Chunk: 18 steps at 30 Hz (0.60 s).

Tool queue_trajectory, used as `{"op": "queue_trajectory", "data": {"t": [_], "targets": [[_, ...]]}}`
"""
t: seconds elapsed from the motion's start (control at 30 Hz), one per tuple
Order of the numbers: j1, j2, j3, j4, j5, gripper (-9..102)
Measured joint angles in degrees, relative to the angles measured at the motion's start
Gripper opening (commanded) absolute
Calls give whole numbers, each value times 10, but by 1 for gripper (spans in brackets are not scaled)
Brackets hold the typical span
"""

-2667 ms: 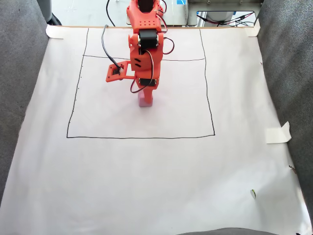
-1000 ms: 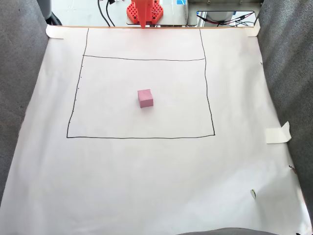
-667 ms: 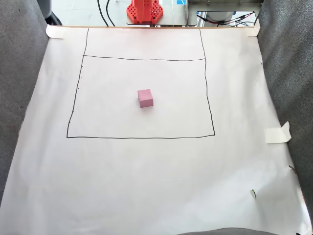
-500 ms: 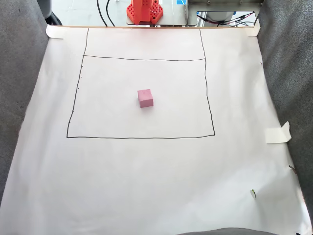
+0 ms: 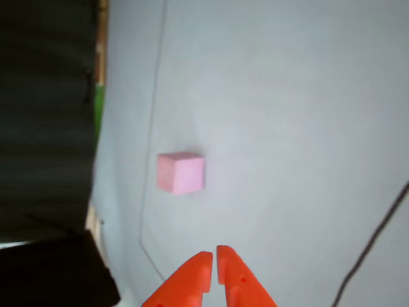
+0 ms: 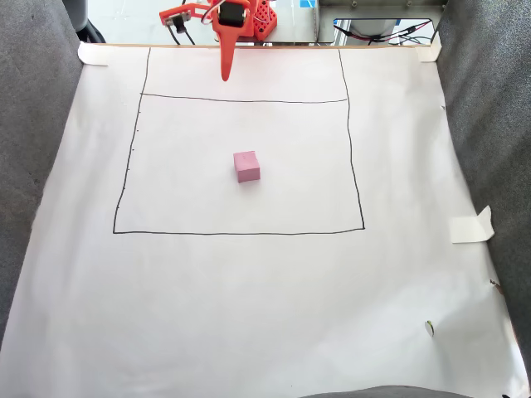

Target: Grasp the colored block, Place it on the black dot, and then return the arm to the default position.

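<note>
The colored block (image 6: 246,166), a pale pink cube, rests on the white paper inside the hand-drawn rectangle, near its middle. The black dot is hidden. The orange gripper (image 6: 225,76) hangs at the far edge of the paper, well behind the block, its fingers pressed together into one point with nothing between them. In the other view the pink block (image 5: 181,173) lies alone on the paper, apart from the gripper (image 5: 212,253), whose two orange fingertips nearly touch at the bottom edge.
Thin black lines (image 6: 239,232) frame a rectangle on the paper. Grey fabric (image 6: 33,124) flanks both sides. A folded piece of tape (image 6: 470,225) sits at the right edge, and cables (image 6: 390,33) lie behind the paper.
The arm, over the block 2.7 s ago, pulled back and left the block on the paper. In the last half second the shut fingers swung down into view at the far edge.
</note>
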Motion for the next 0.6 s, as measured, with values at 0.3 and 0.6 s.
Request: {"op": "queue_trajectory", "data": {"t": [0.3, 0.6], "targets": [[-22, 0, 0, 57, -9, 0], [-36, 0, 0, 166, -5, 0]]}}
